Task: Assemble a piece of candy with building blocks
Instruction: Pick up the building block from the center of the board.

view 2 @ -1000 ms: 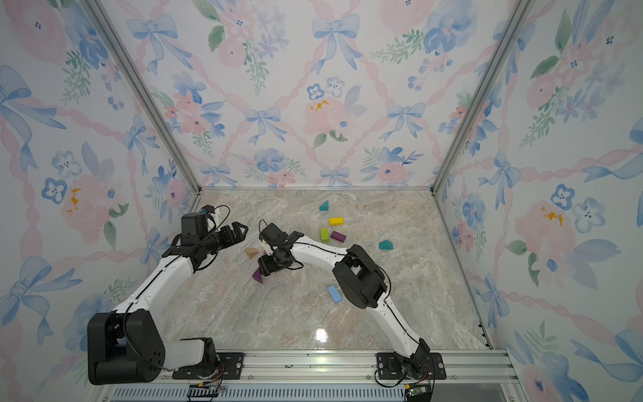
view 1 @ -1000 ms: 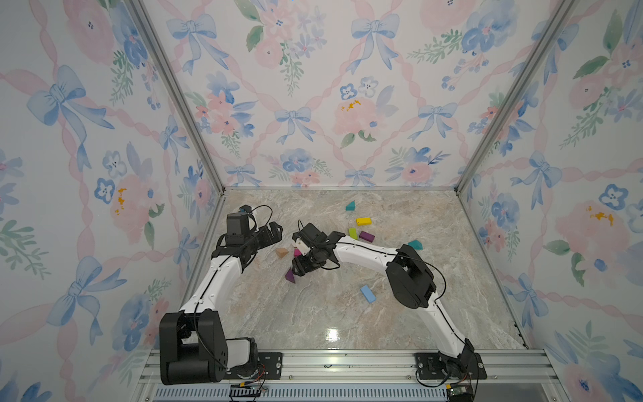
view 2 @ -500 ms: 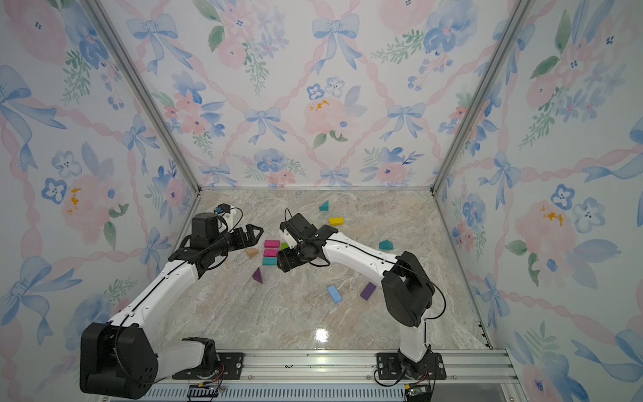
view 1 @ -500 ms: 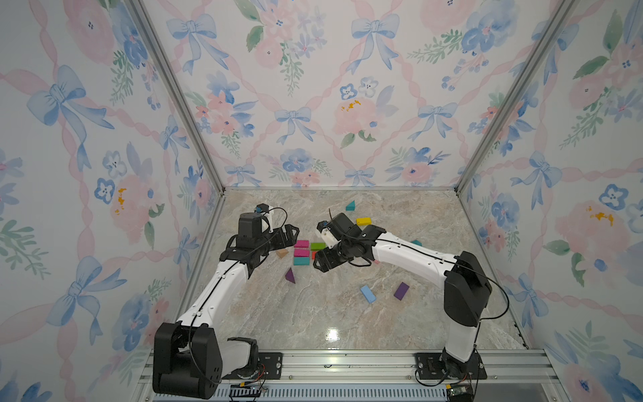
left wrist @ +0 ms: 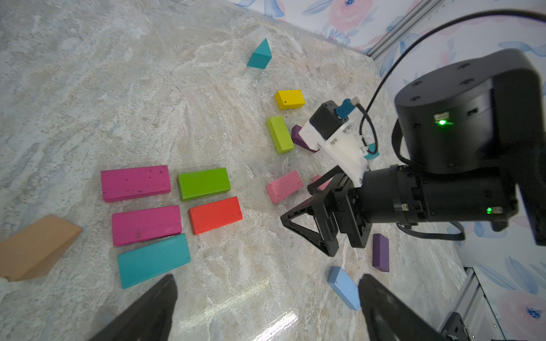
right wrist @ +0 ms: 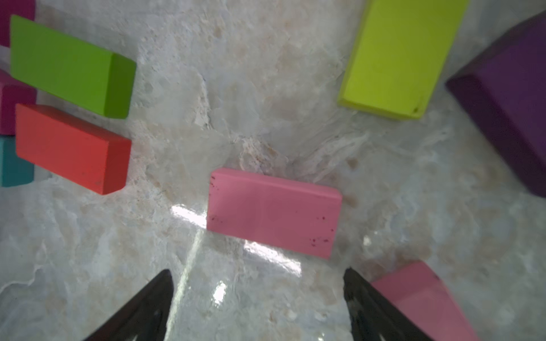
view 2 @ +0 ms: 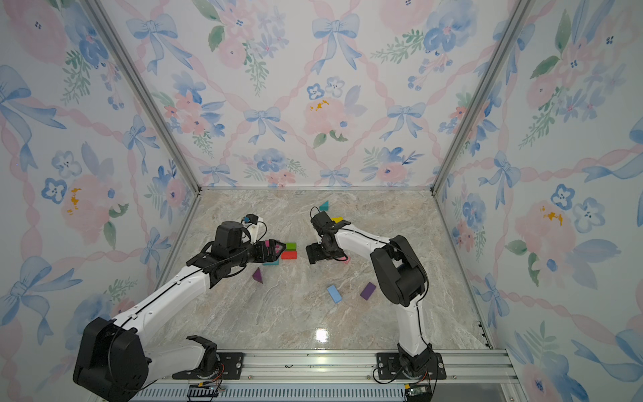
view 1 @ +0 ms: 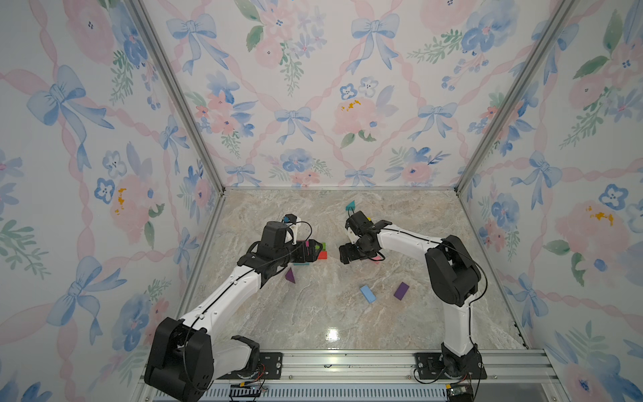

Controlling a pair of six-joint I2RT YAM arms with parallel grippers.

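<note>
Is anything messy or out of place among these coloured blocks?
Nothing looks broken. The pink brick lies askew beside the tidy cluster of bricks, and the blue brick and purple brick lie scattered farther off.

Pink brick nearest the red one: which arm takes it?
Right, probably. The right gripper is open with the pink brick just ahead of its jaws; the left gripper hovers farther off, by the teal brick.

A marble tabletop [view 2: 295,320] is seen from above. The left gripper [view 2: 279,249] is held just beside a green block [view 2: 291,246] and a red block [view 2: 289,255]; the right gripper [view 2: 314,255] is faced toward them. A purple prism [view 2: 258,275], blue block [view 2: 334,293] and purple block [view 2: 368,291] are scattered nearer the camera.
</note>
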